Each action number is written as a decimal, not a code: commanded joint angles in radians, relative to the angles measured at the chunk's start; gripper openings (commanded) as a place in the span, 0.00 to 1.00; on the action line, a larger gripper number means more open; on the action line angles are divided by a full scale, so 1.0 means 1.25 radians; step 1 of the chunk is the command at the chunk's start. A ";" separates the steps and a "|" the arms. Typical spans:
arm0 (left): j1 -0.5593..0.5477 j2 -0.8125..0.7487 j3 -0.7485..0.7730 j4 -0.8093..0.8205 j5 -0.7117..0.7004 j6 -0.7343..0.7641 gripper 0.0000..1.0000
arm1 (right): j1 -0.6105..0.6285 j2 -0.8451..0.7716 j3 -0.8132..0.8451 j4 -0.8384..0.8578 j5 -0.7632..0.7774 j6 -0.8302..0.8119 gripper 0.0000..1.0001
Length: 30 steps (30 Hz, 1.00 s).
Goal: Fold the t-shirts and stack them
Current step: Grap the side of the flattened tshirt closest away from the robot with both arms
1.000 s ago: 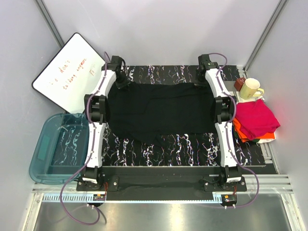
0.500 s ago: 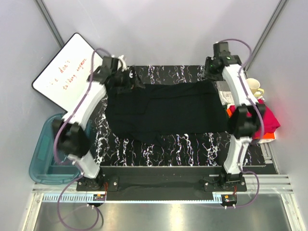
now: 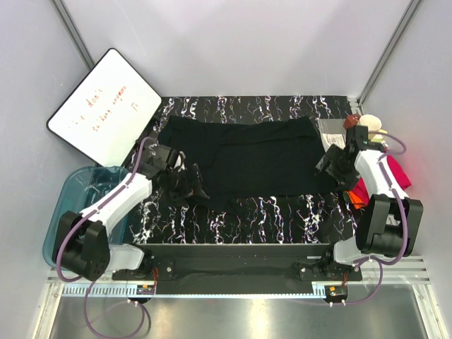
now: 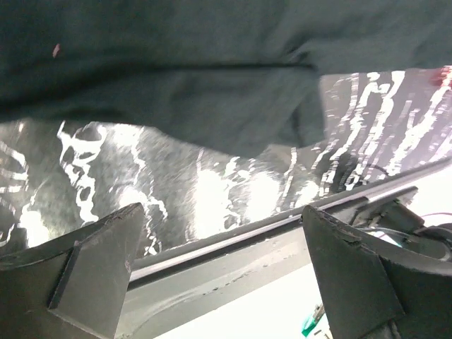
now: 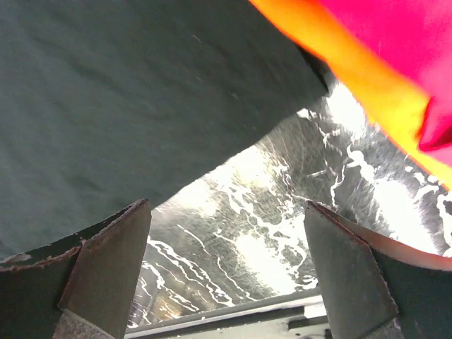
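progress: early | black t-shirt (image 3: 244, 159): flat and wide on the table, folding judged unfinished | pink t-shirt (image 5: 395, 35): just right of black t-shirt, on orange piece (image 5: 339, 56) | my left gripper (image 3: 189, 185): open, empty, at black t-shirt's near-left corner | my right gripper (image 3: 333, 164): open, empty, at its right edge | remaining: finish folds, stack
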 commanded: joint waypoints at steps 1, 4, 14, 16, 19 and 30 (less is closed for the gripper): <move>-0.035 -0.002 -0.037 0.032 -0.069 -0.036 0.99 | -0.009 -0.045 -0.057 0.062 -0.012 0.076 0.95; -0.074 0.051 -0.030 0.041 -0.104 -0.024 0.98 | -0.011 -0.025 -0.099 0.100 -0.018 0.100 0.95; -0.121 0.230 0.046 0.092 -0.127 -0.004 0.96 | -0.012 0.037 -0.114 0.160 -0.050 0.104 0.95; -0.124 0.251 0.065 0.093 -0.125 -0.001 0.96 | -0.012 0.040 -0.115 0.163 -0.059 0.101 0.95; -0.130 0.274 0.099 0.093 -0.117 0.001 0.93 | -0.012 0.043 -0.116 0.164 -0.063 0.094 0.95; -0.139 0.321 0.134 0.088 -0.138 0.006 0.19 | -0.013 0.086 -0.102 0.166 -0.061 0.075 0.96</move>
